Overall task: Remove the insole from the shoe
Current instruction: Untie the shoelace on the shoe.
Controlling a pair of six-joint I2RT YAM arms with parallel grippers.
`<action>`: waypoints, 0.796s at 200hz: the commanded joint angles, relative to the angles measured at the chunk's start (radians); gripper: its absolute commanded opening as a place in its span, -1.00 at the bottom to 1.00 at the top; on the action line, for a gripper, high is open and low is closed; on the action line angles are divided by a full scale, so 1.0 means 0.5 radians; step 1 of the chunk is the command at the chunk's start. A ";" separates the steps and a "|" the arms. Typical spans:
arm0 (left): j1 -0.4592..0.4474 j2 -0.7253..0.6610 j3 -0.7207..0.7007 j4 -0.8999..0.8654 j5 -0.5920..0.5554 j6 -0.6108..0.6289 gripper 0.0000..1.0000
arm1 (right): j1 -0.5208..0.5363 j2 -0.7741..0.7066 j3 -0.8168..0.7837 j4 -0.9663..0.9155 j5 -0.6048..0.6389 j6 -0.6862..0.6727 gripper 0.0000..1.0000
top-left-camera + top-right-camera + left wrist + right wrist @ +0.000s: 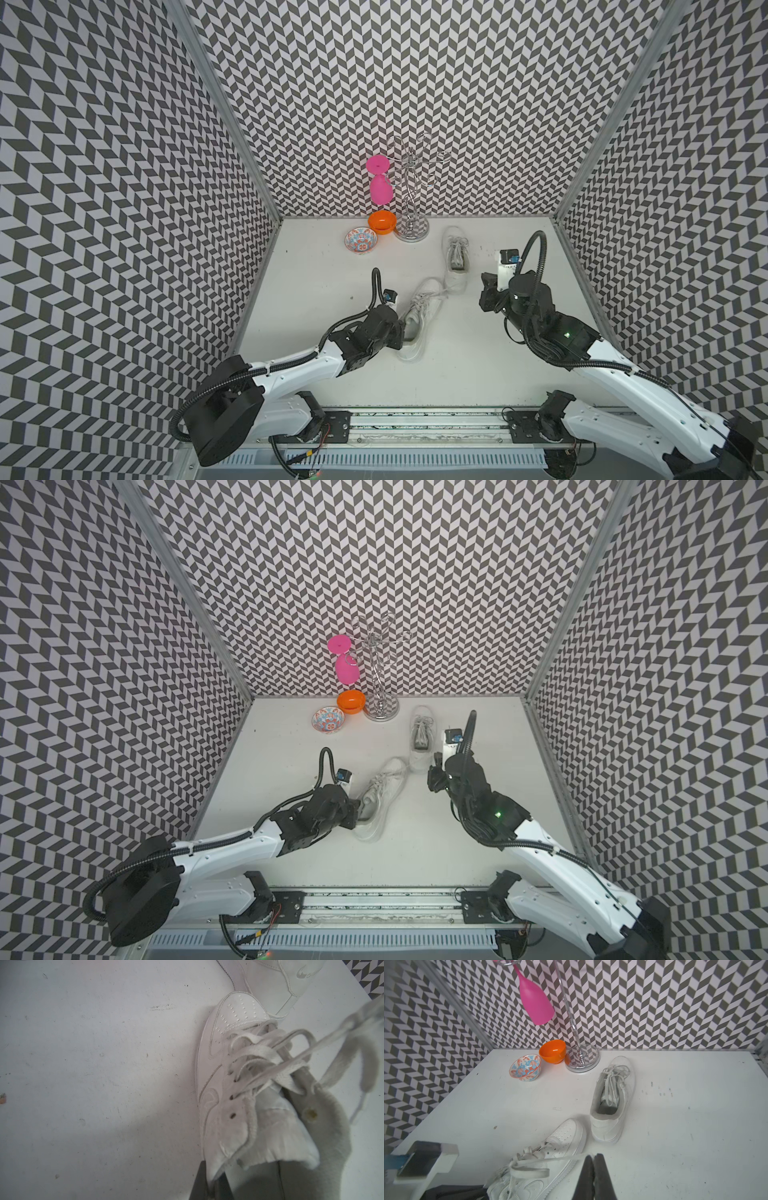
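Quick status from my end: the job has barely started. The left end effector point(213, 1180) is closed, and in the left wrist view it looks clamped on the collar edge just behind the lace holes of the near sneaker point(419, 311). That sneaker lies diagonally just below the middle of both top views, its toe almost meeting the heel of the far sneaker point(457, 262). I see nothing insole-shaped on the worktop point(316, 291), so I reckon the insole is not out yet. The opening shows only grey, and I can't tell lining from insole there. So the whole pull is left, plus probably a re-grip deeper inside. The right end effector point(594, 1157) hangs over the worktop by the near sneaker's toe with its fingers together. A loose lace point(550, 1160) runs right up to the tips, and I can't tell if it's pinched. As for containers, in the upper middle of the frame the patterned bowl point(360, 241) and the orange bowl point(381, 222) both look empty. The pink wine glass point(381, 189) hangs upside down from the chrome rack point(412, 230).
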 commanded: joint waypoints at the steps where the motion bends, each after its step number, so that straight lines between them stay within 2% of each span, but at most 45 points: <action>1: 0.052 0.024 -0.076 -0.117 -0.180 0.006 -1.00 | -0.077 -0.025 -0.001 -0.028 0.049 0.052 -1.00; 23: 0.053 0.022 -0.079 -0.105 -0.158 0.021 -1.00 | -0.157 -0.010 -0.037 -0.045 0.029 0.094 -1.00; 60: 0.023 0.006 -0.081 -0.070 -0.121 0.069 -1.00 | -0.206 0.098 -0.187 0.116 -0.248 0.133 -1.00; 98: -0.044 -0.021 -0.091 -0.038 -0.120 0.107 -1.00 | -0.206 0.359 -0.295 0.231 -0.367 0.193 -0.83; 134: -0.082 -0.025 -0.089 -0.027 -0.132 0.126 -1.00 | -0.205 0.487 -0.232 0.142 -0.369 0.185 -0.30; 148: -0.084 -0.006 -0.080 -0.030 -0.135 0.129 -1.00 | -0.207 0.432 -0.220 0.132 -0.358 0.171 0.06; 159: -0.088 0.012 -0.071 -0.034 -0.138 0.132 -1.00 | -0.207 0.378 -0.211 0.115 -0.344 0.155 0.21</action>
